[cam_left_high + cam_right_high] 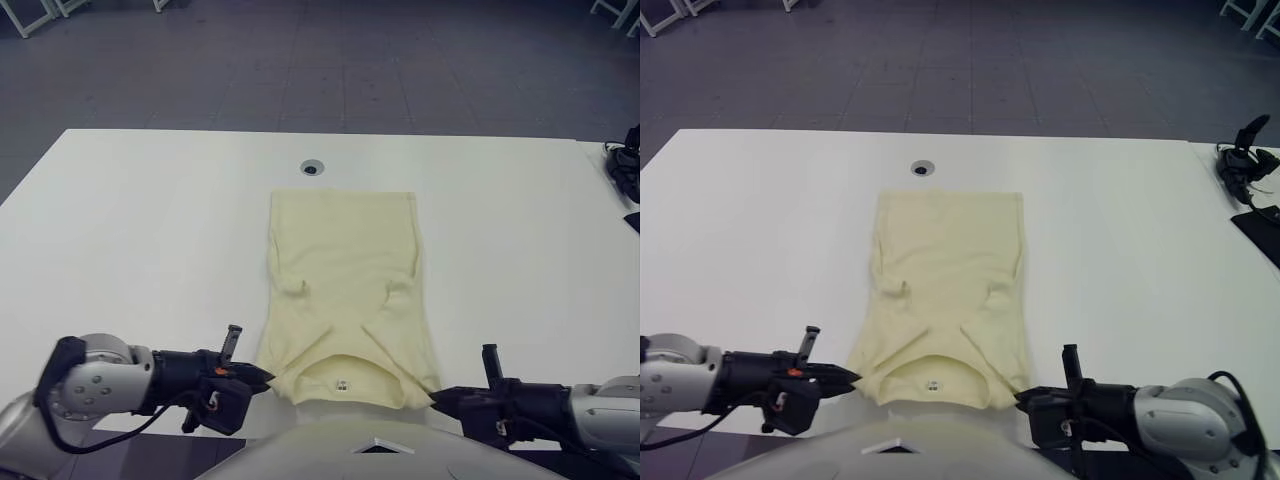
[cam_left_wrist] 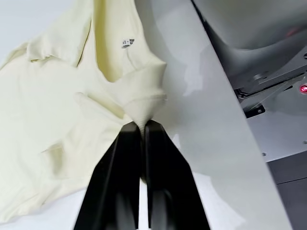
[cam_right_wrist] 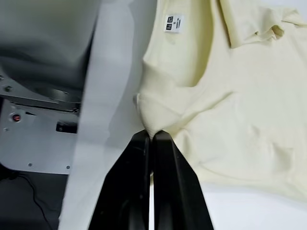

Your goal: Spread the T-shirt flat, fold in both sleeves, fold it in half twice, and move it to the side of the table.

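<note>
A pale yellow T-shirt [image 1: 345, 290] lies on the white table [image 1: 140, 250], both sleeves folded in over its body, collar toward me at the near edge. My left gripper [image 1: 262, 380] is shut on the near left shoulder corner of the T-shirt [image 2: 140, 108]. My right gripper [image 1: 436, 398] is shut on the near right shoulder corner [image 3: 153, 122]. In both wrist views the black fingers [image 2: 129, 158] [image 3: 165, 163] pinch a small peak of cloth. A white neck label [image 3: 173, 23] shows inside the collar.
A round metal grommet [image 1: 312, 168] sits in the table just beyond the shirt's hem. Black cables and gear [image 1: 1245, 165] lie at the far right edge. Wide bare table surface lies on both sides of the shirt.
</note>
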Tool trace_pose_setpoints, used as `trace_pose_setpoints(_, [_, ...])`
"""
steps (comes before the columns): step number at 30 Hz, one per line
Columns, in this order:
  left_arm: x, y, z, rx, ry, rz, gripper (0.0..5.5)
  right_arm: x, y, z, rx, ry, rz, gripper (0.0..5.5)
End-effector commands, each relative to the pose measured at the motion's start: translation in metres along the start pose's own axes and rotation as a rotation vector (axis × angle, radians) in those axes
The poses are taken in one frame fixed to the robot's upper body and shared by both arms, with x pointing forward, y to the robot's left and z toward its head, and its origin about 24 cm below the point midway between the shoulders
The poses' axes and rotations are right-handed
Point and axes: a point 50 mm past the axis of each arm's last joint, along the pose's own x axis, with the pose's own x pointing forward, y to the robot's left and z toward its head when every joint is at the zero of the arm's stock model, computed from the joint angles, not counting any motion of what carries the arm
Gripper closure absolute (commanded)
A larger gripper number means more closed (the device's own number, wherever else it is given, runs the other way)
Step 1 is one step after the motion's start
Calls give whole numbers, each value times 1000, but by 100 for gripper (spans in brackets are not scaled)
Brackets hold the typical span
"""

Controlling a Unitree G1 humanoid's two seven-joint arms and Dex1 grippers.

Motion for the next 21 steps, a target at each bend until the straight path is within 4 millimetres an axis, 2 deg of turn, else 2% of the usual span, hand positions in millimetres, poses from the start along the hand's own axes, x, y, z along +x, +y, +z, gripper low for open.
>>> trace_pose_setpoints(1, [-12,-1,9,-29,-56,-65,548,-13,-2,11,-44,-19,77,550])
trace_pose_setpoints(7, [-19,-6,30,-77,-185,-187,548,-23,-5,18,-91,-47,193,550])
trace_pose_setpoints(12, [-28,-1,31,-110,-171,-219,548,-29,-11,25,-109,-74,225,550])
trace_pose_setpoints(16, [-32,16,5,-168,-130,-158,548,-29,-26,23,-101,-43,166,550])
trace_pose_setpoints(21, [-33,47,-31,-292,-165,-26,548,-35,-75,11,-97,-34,86,550])
